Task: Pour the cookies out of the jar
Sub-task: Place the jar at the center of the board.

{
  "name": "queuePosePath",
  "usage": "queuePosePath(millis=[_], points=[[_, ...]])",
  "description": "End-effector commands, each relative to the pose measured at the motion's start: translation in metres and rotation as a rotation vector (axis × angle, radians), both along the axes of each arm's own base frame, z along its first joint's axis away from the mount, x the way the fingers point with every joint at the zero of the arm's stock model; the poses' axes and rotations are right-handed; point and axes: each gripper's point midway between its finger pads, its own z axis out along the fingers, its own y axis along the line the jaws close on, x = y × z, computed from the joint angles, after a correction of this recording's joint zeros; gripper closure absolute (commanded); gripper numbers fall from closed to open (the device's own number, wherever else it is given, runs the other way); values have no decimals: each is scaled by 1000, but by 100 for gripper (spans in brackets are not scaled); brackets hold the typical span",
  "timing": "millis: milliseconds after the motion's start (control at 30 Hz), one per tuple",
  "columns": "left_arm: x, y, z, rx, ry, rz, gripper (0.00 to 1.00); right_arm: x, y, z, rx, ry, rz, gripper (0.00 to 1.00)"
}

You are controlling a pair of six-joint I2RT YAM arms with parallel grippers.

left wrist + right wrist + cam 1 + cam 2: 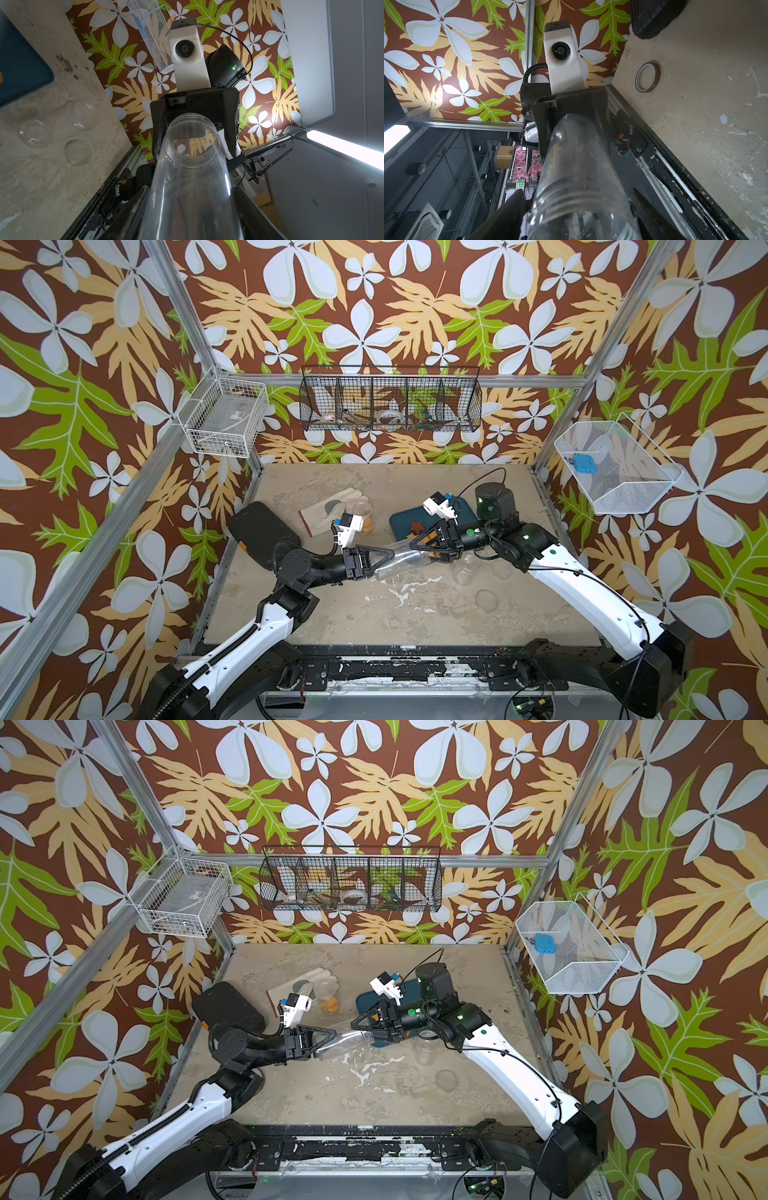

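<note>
Jar (401,562), apparently empty, lies level beside the blue tray (400,519); cookies (415,526) on the tray. Left gripper (388,556) clamps its base. I cannot confirm the right gripper's (413,548) grasp, so I'd verify before the left releases.

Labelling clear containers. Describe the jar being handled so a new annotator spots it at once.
On the table, look at the near edge of the blue tray. The jar hangs on its side, base in the left gripper, mouth end between the jaws of the right gripper. Unlike the clear jars on the table by the tray, it is long and lifted.
</note>
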Motion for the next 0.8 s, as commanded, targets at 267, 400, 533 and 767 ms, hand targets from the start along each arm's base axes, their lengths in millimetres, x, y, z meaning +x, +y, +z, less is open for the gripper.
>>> queuePosePath(millis=[267, 400, 533, 767], points=[[-5, 2, 8, -27, -32, -10, 47, -2, 4, 4, 26, -10, 25, 28], [-5, 2, 7, -25, -30, -10, 47, -3, 4, 2, 22, -1, 25, 33], [-5, 2, 6, -22, -27, -13, 46, -4, 3, -1, 16, 2, 20, 36], [-5, 1, 7, -20, -26, -16, 32, -4, 2, -6, 1, 4, 15, 40]])
